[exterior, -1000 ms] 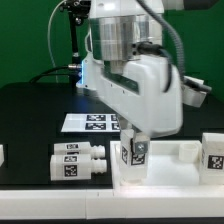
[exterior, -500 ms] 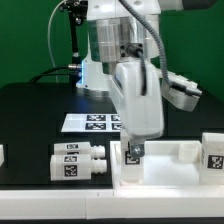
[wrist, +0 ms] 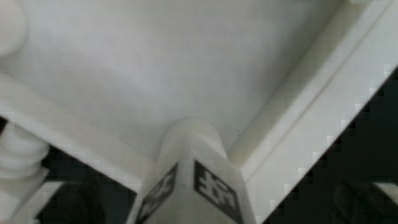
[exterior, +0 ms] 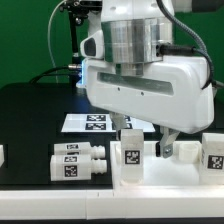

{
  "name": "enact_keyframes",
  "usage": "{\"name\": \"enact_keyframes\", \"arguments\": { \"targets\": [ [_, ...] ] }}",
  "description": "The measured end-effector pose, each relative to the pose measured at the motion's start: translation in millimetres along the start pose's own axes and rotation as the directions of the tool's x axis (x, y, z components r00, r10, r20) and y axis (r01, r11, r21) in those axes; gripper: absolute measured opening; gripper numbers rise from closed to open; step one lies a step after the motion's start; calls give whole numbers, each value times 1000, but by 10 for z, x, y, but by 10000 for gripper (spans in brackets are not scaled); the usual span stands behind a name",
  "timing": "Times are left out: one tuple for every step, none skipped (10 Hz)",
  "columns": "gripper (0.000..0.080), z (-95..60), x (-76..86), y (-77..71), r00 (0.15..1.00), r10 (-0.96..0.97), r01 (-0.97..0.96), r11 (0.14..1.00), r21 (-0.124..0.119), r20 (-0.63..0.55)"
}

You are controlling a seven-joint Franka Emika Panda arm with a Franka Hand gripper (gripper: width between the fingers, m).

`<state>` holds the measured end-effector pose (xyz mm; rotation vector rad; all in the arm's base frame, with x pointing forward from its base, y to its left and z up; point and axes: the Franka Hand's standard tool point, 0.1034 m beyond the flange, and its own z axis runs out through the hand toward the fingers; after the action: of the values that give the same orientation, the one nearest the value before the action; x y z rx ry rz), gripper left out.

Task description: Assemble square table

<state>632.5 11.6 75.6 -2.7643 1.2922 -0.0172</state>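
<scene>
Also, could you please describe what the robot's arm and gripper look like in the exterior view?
The arm ends in a ribbed, silver-grey cylindrical section. Below it, the gripper has a broad, rounded white housing and short silver-grey fingers. A dark cable curves past the wrist. No markings show on it.

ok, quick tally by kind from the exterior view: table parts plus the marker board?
Square slab: 1
Legs: 4 (far lying leg, near lying leg, upright leg at the slab's corner, right-edge leg)
Marker board: 1
Total: 6
</scene>
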Motion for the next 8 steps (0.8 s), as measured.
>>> {"name": "enact_keyframes", "arguments": {
  "targets": [
    [648,-2,14,13,991,-133,133,991,-9,-5],
    [648,-6,45,35,942,-335,335,942,-24,-11],
    [648,-16,85,27,861,-508,507,861,-35,-29],
    [648,-9,91,15,827,-560,559,828,-36,-43],
    [648,-7,89,16,850,-525,524,851,-34,-44],
    [535,-7,90,16,854,-518,517,856,-34,-44],
    [388,-7,92,17,854,-519,518,855,-35,-44],
    [285,-5,93,19,877,-478,477,878,-32,-46]
  ]
}}
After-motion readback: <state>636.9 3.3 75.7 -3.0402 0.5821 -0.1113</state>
